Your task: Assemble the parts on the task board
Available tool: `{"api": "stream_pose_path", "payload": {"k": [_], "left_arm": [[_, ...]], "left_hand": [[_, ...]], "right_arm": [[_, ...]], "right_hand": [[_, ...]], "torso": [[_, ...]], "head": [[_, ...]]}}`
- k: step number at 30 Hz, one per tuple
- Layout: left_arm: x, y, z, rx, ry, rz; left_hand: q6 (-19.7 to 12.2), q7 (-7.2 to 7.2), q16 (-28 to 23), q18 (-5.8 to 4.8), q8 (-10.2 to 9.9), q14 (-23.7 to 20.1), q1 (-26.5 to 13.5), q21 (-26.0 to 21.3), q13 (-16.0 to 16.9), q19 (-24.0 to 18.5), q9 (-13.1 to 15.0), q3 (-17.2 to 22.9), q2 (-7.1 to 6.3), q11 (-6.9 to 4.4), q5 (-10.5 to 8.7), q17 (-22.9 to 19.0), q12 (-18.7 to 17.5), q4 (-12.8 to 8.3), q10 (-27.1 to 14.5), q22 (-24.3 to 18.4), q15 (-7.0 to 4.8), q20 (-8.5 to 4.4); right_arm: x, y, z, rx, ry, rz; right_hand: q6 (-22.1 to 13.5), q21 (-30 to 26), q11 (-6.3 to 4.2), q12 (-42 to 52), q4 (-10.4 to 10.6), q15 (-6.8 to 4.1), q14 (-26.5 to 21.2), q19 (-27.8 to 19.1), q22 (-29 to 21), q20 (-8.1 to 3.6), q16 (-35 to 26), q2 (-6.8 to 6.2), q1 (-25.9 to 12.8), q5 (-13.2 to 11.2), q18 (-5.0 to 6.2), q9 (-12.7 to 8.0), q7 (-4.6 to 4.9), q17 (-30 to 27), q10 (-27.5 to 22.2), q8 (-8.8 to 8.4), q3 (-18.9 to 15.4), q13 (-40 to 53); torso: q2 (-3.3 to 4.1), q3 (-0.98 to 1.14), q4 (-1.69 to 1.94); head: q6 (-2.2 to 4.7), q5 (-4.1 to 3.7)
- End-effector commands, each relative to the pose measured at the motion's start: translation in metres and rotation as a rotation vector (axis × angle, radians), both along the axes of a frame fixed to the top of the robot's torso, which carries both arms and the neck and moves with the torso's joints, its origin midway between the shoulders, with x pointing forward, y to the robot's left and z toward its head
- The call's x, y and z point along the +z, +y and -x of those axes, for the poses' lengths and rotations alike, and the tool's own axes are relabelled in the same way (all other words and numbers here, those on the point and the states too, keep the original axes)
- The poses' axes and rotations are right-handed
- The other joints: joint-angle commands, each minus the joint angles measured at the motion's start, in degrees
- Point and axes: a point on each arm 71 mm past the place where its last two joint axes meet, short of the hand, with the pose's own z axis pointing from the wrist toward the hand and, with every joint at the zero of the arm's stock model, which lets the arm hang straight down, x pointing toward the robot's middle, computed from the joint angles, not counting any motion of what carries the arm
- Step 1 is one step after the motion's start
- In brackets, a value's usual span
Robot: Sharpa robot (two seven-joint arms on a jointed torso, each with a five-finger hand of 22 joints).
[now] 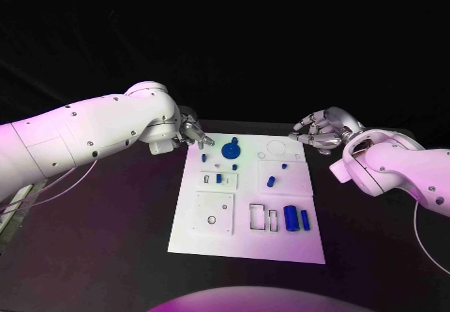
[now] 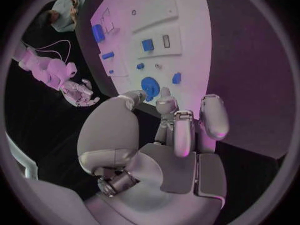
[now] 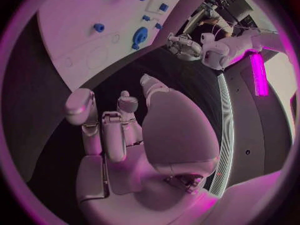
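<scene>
The white task board (image 1: 244, 244) lies in the middle of the black table. On its far end sits a round blue disc part (image 1: 231, 151) with a small blue piece (image 1: 203, 156) beside it. More small blue pieces (image 1: 271, 181) stand mid-board, and two blue cylinders (image 1: 292, 219) lie near the right edge. My left hand (image 1: 194, 133) hovers at the board's far left corner, fingers apart and empty; the left wrist view shows its fingers (image 2: 175, 130) just short of the disc (image 2: 150, 86). My right hand (image 1: 318, 130) hangs beyond the far right corner, off the board, loosely curved, holding nothing.
Empty outlined recesses (image 1: 214, 213) mark the board's near half. Black table (image 1: 103, 227) surrounds the board on all sides. In the right wrist view the left hand (image 3: 184, 45) appears across the board (image 3: 69, 25).
</scene>
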Motion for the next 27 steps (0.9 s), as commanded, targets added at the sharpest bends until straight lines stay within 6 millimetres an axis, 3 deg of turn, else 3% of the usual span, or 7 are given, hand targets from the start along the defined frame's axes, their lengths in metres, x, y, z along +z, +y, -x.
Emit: {"api": "stream_pose_path", "payload": {"k": [1, 10, 20, 27], "left_arm": [[0.002, 0.003, -0.006, -0.004, -0.019, -0.025], [-0.001, 0.006, -0.022, 0.004, 0.008, -0.075], [-0.015, 0.003, -0.030, -0.016, 0.078, -0.109], [-0.023, 0.003, -0.032, -0.018, 0.126, -0.085]], "left_hand": [[-0.3, 0.24, 0.4, -0.19, -0.2, 6.1, 0.1, -0.4, -0.1, -0.1, -0.1, -0.5, -0.10, -0.13, -0.23, 15.1, -0.2, 0.1, -0.5, 0.0, 0.45, 0.50], [-0.3, 0.29, 0.4, -0.13, -0.6, 6.1, 0.6, -0.6, -0.4, -0.3, -0.4, -0.7, 0.38, 0.00, 0.88, 15.1, -0.4, 0.0, -0.8, 0.0, 0.59, 0.67], [-0.8, 0.60, 0.4, -0.03, -1.1, 6.1, 0.7, -1.1, -1.0, -0.6, -0.6, -1.1, 0.69, 0.27, 0.42, 15.1, -0.9, 0.0, -1.6, -0.3, 0.84, 0.88], [-0.8, 0.70, 0.4, -0.02, -1.2, 6.1, 0.5, -1.2, -1.0, -0.7, -0.7, -1.3, 0.95, 0.38, 0.14, 15.1, -1.0, 0.1, -1.8, -0.4, 0.94, 0.97]], "right_arm": [[0.000, 0.002, 0.000, 0.011, 0.000, 0.003], [-0.001, 0.003, 0.000, 0.013, 0.001, 0.003], [-0.001, 0.004, 0.000, 0.013, -0.004, 0.007], [0.000, 0.005, 0.000, 0.013, -0.005, 0.008]], "right_hand": [[-0.6, -0.2, -0.24, 0.1, 0.0, 0.06, 3.4, 0.2, 0.0, -0.22, -0.3, -0.08, -0.4, -0.2, 0.64, 0.0, -0.02, 6.1, 0.1, 0.29, 0.2, 0.0], [-0.6, -0.2, -0.24, 0.1, 0.0, 0.06, 3.4, 0.2, 0.0, -0.22, -0.3, -0.07, -0.4, -0.2, 0.64, 0.0, -0.02, 6.1, 0.1, 0.29, 0.2, 0.0], [-0.6, 0.0, -0.25, 0.2, 0.0, 0.06, 3.4, 0.3, 0.1, -0.22, -0.2, -0.04, -0.4, -0.1, 0.60, 0.0, -0.03, 6.2, 0.1, 0.35, 0.3, 0.0], [-0.6, 0.0, -0.25, 0.2, 0.0, 0.06, 3.4, 0.3, 0.1, -0.22, -0.2, -0.04, -0.4, -0.1, 0.60, 0.0, -0.03, 6.2, 0.1, 0.35, 0.3, 0.0]], "torso": [[0.08, -0.04, -0.11], [0.19, -0.08, -0.10], [0.40, -0.16, -0.32], [0.29, -0.15, -0.20]], "head": [[0.10, 0.05], [0.13, 0.05], [0.06, 0.23], [-0.19, 0.19]]}}
